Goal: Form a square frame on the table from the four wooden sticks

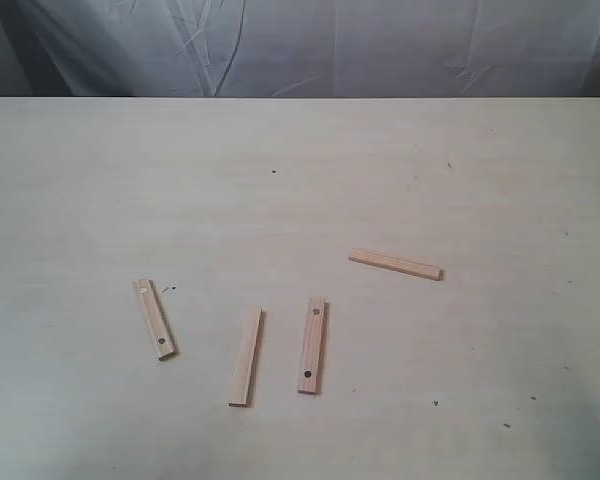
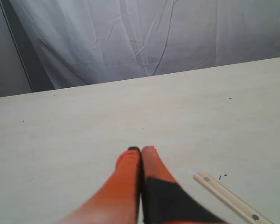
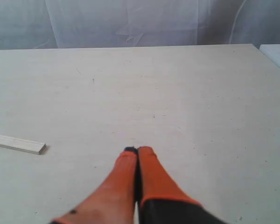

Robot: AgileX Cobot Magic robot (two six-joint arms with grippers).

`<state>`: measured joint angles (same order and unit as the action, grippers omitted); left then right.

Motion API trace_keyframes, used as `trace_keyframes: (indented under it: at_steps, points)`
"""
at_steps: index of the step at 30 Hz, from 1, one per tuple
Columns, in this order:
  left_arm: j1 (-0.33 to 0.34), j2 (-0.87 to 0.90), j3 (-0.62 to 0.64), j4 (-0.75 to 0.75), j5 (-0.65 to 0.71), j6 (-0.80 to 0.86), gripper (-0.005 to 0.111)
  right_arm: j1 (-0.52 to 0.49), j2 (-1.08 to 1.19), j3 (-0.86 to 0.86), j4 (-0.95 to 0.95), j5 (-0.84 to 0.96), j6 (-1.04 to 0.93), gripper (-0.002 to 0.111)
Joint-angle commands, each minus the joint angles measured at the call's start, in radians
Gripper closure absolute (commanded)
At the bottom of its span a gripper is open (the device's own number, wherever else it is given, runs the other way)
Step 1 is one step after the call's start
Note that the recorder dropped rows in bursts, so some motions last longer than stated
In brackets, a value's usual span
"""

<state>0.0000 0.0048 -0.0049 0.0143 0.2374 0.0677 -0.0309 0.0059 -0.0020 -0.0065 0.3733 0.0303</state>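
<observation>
Four wooden sticks lie apart on the table (image 1: 300,180), forming no square frame. In the exterior view the leftmost stick (image 1: 154,319) has holes at both ends; a plain one (image 1: 245,357) and another holed one (image 1: 312,345) lie near the front middle; a fourth stick (image 1: 395,264) lies crosswise to the right. Neither gripper shows in the exterior view. My left gripper (image 2: 141,150) is shut and holds nothing, with a holed stick (image 2: 231,197) beside it. My right gripper (image 3: 137,150) is shut on nothing, and one stick's end (image 3: 17,143) lies off to its side.
A wrinkled pale cloth (image 1: 310,45) hangs behind the table's far edge. A few tiny dark specks (image 1: 274,171) dot the tabletop. A white surface (image 3: 276,53) shows past the table's corner in the right wrist view.
</observation>
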Motion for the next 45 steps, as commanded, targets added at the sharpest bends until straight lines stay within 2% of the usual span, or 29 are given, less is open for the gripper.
trace_keyframes:
  at_steps: [1,26,30,38,45]
  points:
    - [-0.003,-0.005,0.005,0.004,-0.005,-0.006,0.107,0.001,-0.006,0.002,0.000,-0.010,0.001,0.108]
    - [-0.003,-0.005,0.005,0.005,-0.005,-0.006,0.107,0.001,-0.006,0.002,0.014,-0.010,0.001,0.108]
    - [-0.003,-0.005,0.005,0.005,-0.068,-0.006,0.107,0.001,-0.006,0.002,0.014,-0.010,0.001,0.108]
    - [-0.003,-0.005,0.005,0.002,-0.364,-0.006,0.107,0.001,-0.006,0.002,0.014,-0.010,0.001,0.108]
    - [-0.003,-0.005,0.005,-0.108,-0.396,-0.145,0.107,0.001,-0.006,0.002,0.019,-0.010,0.001,0.108]
